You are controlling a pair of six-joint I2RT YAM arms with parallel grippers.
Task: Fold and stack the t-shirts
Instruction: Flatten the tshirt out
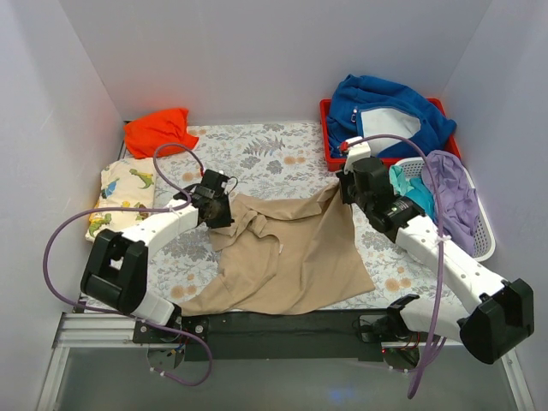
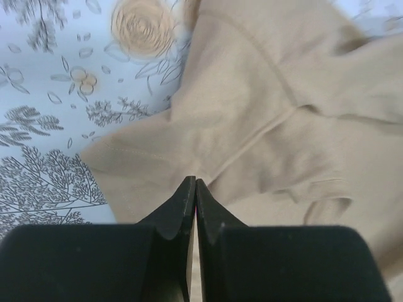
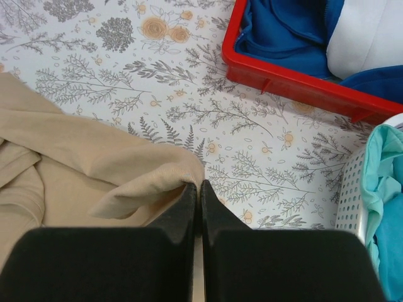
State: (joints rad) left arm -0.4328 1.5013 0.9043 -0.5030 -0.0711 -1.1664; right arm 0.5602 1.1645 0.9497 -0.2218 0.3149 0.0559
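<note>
Floral-print surface (image 1: pixel 282 154) has the tan t-shirt (image 1: pixel 291 257) rumpled mid-surface, left gripper (image 2: pixel 194 184) jaws closed just above its sleeve, right gripper (image 3: pixel 196 186) jaws pinching its far corner; orange t-shirt (image 1: pixel 158 128) and dinosaur-print t-shirt (image 1: pixel 124 193) lie far-left.

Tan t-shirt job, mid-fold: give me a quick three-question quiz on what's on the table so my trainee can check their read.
1. True or false: the orange t-shirt is stacked on the tan t-shirt.
2. Where is the blue fleece? A: in the red bin. B: in the white basket. C: under the tan t-shirt.
3. Fill in: the left gripper and the right gripper both have their jaws ___.

Key: 1 false; 2 A; 3 shut.
</note>
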